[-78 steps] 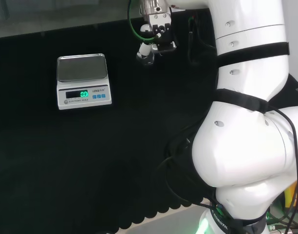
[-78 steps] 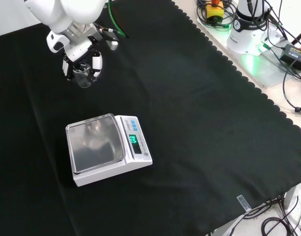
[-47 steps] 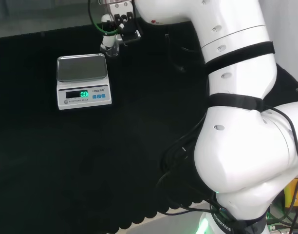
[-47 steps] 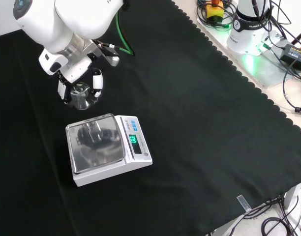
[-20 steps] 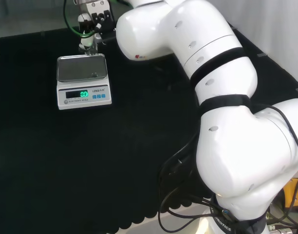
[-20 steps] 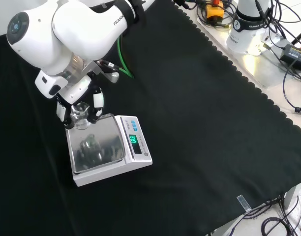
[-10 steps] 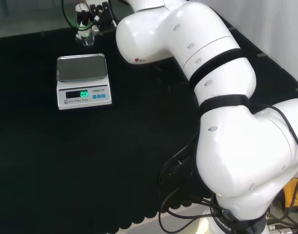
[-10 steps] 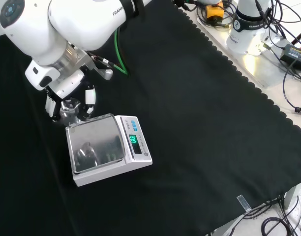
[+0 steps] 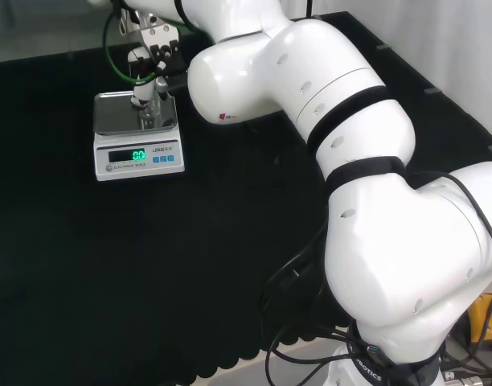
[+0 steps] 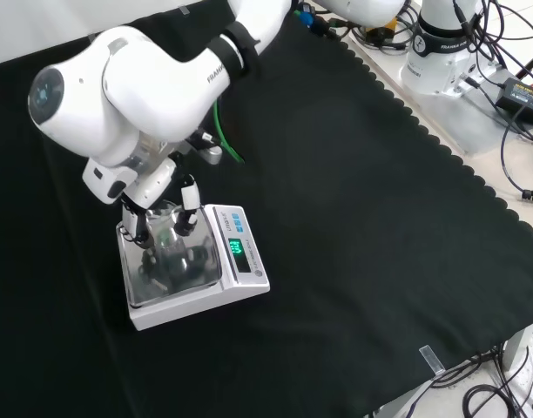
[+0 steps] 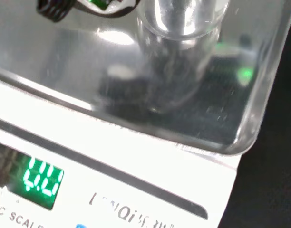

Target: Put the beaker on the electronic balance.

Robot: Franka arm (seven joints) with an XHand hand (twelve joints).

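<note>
1. One clear beaker (image 9: 152, 110) sits in our hand (image 9: 149, 56) over the electronic balance (image 9: 137, 135) in the head view. We are moving across.
2. From the front, our fingers (image 10: 188, 218) curl round the beaker (image 10: 166, 225) over the pan (image 10: 162, 280). We keep it straight up.
3. At the wrist, the beaker (image 11: 176, 52) looks very near the pan (image 11: 259, 118); it is not touching yet. We let go only when it rests.

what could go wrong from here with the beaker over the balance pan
The hand holds the clear beaker over the pan of the electronic balance, fingers curled round it. It has not touched down yet, so releasing now might drop or tip it. In the front view the beaker sits toward the pan's far edge, so a nudge from the opening fingers could slide it off.
</note>
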